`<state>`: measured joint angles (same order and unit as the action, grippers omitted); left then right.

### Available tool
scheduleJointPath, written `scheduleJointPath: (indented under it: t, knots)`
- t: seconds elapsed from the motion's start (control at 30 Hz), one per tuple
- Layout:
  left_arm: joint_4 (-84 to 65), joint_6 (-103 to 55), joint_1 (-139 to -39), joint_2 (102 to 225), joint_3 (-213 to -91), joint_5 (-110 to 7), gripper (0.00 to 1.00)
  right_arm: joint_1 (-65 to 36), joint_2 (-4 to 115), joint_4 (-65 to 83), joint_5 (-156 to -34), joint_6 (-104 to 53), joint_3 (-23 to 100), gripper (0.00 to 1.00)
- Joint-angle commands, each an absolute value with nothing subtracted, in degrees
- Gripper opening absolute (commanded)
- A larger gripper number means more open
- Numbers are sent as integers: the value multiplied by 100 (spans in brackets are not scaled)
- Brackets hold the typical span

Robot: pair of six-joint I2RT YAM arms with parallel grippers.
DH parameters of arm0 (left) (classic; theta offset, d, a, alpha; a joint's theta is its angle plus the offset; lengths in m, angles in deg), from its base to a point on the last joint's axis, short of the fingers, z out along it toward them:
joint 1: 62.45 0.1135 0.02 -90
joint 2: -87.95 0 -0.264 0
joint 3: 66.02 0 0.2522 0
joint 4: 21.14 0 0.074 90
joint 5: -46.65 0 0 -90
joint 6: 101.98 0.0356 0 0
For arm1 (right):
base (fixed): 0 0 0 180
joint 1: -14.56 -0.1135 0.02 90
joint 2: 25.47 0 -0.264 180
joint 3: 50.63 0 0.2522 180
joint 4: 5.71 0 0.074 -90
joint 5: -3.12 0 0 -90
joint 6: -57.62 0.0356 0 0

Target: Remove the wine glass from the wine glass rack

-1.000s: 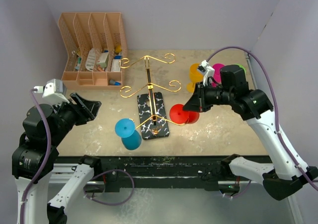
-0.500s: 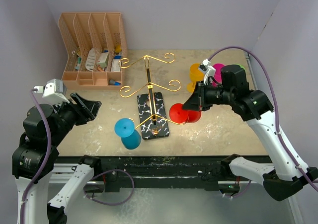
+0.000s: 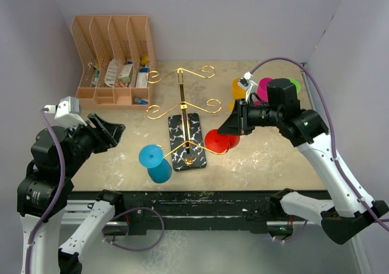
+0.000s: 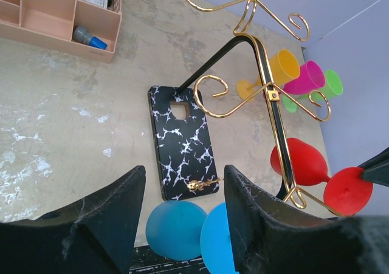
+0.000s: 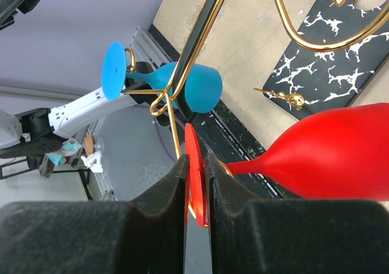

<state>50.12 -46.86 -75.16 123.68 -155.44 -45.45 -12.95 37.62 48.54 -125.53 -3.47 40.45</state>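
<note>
- the red wine glass [image 3: 220,140] hangs upside down from the low right arm of the rack [image 3: 182,101]. its bowl hangs down toward the table and its foot is on top, at your right end effector [image 5: 196,164].
- right end effector: narrow, one pad on each flat face of the foot [image 5: 194,180], which fills the slit between them. you cannot tell from these views whether it pinches or only flanks the foot.
- left end effector [image 4: 185,183]: wide and holding nothing, well apart from the rack and above the surface [image 3: 273,158].
- a blue wine glass [image 3: 155,163] hangs on the opposite low arm.
- handling, as a judgement: the glass looks like coloured plastic, so light, stiff and smooth rather than brittle. the foot is thin and could twist or slip in a light pinch.
- take hold on the flat faces of the foot, close to the stem, and draw the stem out along the wire. the rack may drag or tip.
</note>
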Motion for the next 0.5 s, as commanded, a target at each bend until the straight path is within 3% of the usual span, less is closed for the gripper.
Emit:
scheduleJointPath:
  t: [0.0,0.47]
  knots:
    - [4761,-4648,-7502,12350,-15491,-4554,58,-1363,3782,4701,-12819,-443,4048,19]
    - [4729,-4625,-7502,12372,-15431,-4581,58,-1448,3855,5288,-12807,-945,4140,18]
